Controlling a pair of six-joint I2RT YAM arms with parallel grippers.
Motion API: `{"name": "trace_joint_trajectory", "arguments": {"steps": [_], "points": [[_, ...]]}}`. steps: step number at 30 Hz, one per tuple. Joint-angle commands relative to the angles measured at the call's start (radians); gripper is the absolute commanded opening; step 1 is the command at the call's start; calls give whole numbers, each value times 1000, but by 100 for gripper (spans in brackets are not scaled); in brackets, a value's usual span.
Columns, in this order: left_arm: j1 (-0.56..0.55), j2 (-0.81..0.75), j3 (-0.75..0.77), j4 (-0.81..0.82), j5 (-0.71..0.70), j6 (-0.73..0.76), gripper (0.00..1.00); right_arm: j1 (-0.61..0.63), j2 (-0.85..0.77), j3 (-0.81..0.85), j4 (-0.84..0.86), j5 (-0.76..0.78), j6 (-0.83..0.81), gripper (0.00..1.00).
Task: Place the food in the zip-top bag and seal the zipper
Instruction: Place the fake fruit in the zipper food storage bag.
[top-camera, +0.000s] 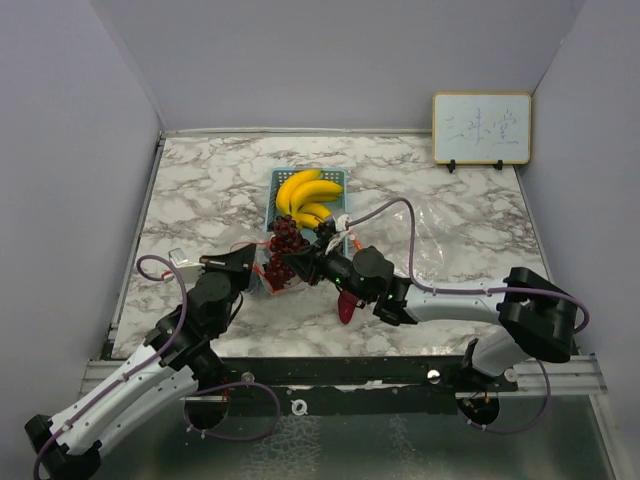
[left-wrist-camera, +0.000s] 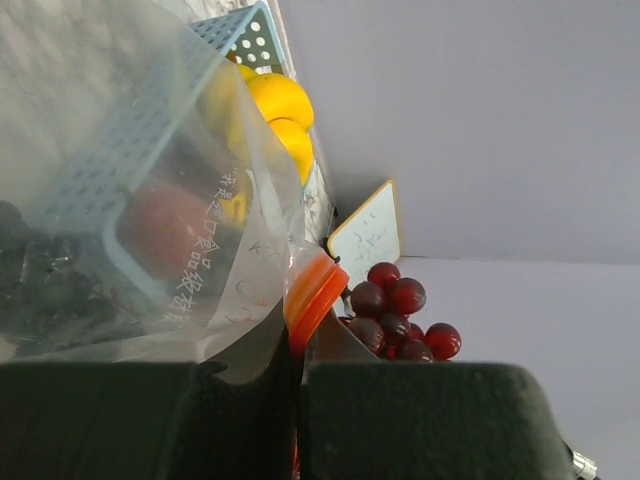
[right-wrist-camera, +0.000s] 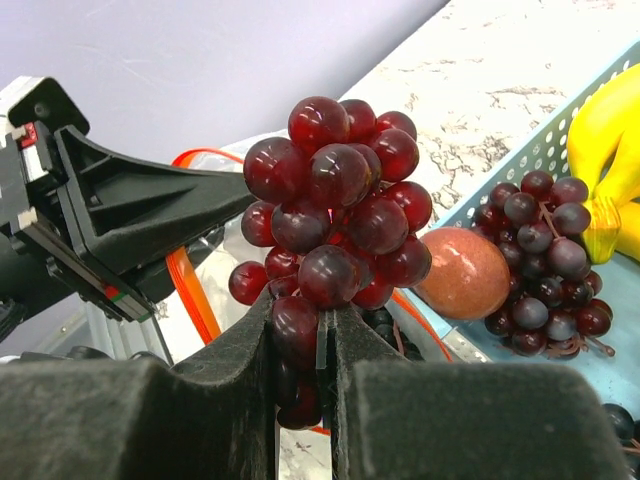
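My right gripper (right-wrist-camera: 322, 340) is shut on a dark red grape cluster (right-wrist-camera: 335, 190) and holds it up beside the bag's mouth; in the top view the right gripper (top-camera: 303, 265) and held grapes (top-camera: 278, 270) sit at the basket's near end. My left gripper (left-wrist-camera: 298, 365) is shut on the clear zip-top bag's orange zipper edge (left-wrist-camera: 315, 290). A second grape cluster (right-wrist-camera: 545, 250), a round red fruit (right-wrist-camera: 462, 272) and yellow bananas (top-camera: 305, 195) lie in the blue basket (top-camera: 340, 178). A magenta vegetable (top-camera: 347, 307) lies on the table under my right wrist.
A small whiteboard (top-camera: 481, 128) stands at the back right. Crumpled clear plastic (top-camera: 455, 235) lies right of the basket under the right arm's cable. Grey walls enclose the marble table (top-camera: 200, 200) on three sides.
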Motion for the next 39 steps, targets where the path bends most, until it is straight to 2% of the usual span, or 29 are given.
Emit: {"name": "trace_joint_trajectory", "arguments": {"steps": [1, 7, 11, 18, 25, 26, 31, 33, 36, 39], "points": [[3, 72, 78, 137, 47, 16, 0, 12, -29, -25, 164, -19, -33, 2], [3, 136, 109, 226, 60, 53, 0, 25, -9, -62, 170, -112, -33, 2], [3, 195, 145, 248, 116, 66, 0, 25, 36, -2, 112, -120, -73, 2], [3, 229, 150, 300, 175, 89, 0, 25, 145, 160, -31, -82, -111, 2], [2, 190, 158, 313, 184, 122, 0, 24, 242, 258, -151, 48, -124, 5], [3, 185, 157, 312, 189, 125, 0, 24, 246, 265, -157, 63, -126, 9], [3, 162, 122, 266, 217, 85, 0, 22, 225, 289, -176, 149, -130, 51], [3, 134, 95, 229, 209, 69, 0, 18, 192, 273, -161, 144, -137, 64], [3, 73, 52, 156, 167, 42, 0, 18, 137, 243, -166, 101, -155, 78], [3, 3, 13, 102, 109, 23, 0, 18, 85, 216, -227, 65, -153, 80]]}}
